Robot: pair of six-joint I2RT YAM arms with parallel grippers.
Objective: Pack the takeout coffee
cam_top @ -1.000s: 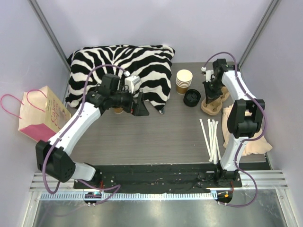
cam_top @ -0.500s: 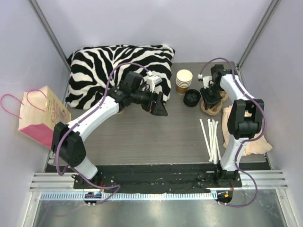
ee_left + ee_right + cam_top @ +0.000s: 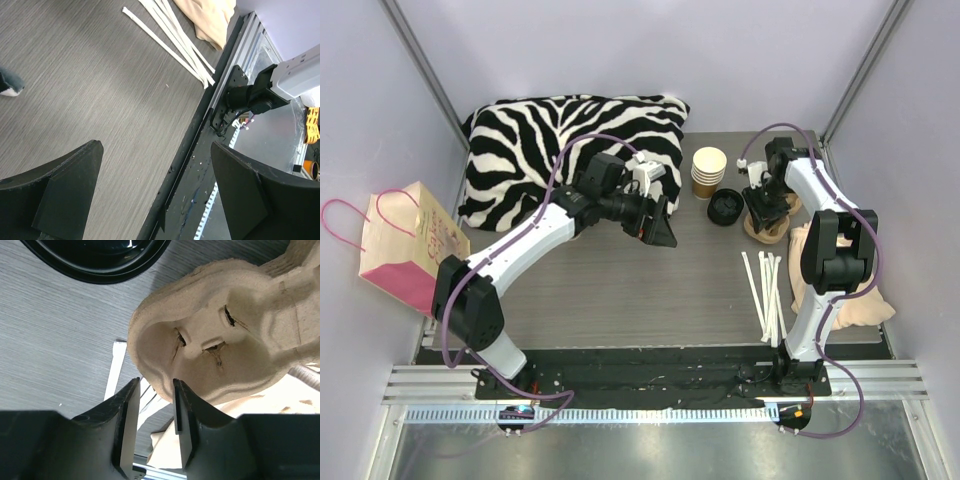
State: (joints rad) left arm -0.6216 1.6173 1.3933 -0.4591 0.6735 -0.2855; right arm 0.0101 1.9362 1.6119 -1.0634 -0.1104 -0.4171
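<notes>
The floor of this setup is a dark grey wood-grain table (image 3: 620, 290) boxed in by plain pale lilac walls (image 3: 620, 50), with a silver metal rail (image 3: 650, 385) along the near edge where both arms are bolted. Near right, there's a loose bunch of long white paper straws (image 3: 765, 290) lying next to a crumpled beige cloth (image 3: 855, 300). Over on the left by the wall sits a tan-and-pink paper gift bag with pink loop handles (image 3: 405, 255). Further back on the right are a stack of round black plastic lids (image 3: 725, 208), a moulded tan pulp cup carrier (image 3: 225, 340) and, just behind the lids, a stack of lidless brown paper cups with cream rims (image 3: 709, 172). The far left is filled by a big zebra-striped pillow (image 3: 540, 140).

The left gripper (image 3: 156, 150) hangs over the middle of the table just in front of the pillow, jaws spread wide with nothing between them, only bare tabletop below. The right gripper (image 3: 156, 382) is down at the near rim of the pulp carrier, jaws parted by a narrow gap and not pinching it as far as the wrist view shows.

As for the takeout coffee, no view shows it clearly, so where it sits can't be told.
</notes>
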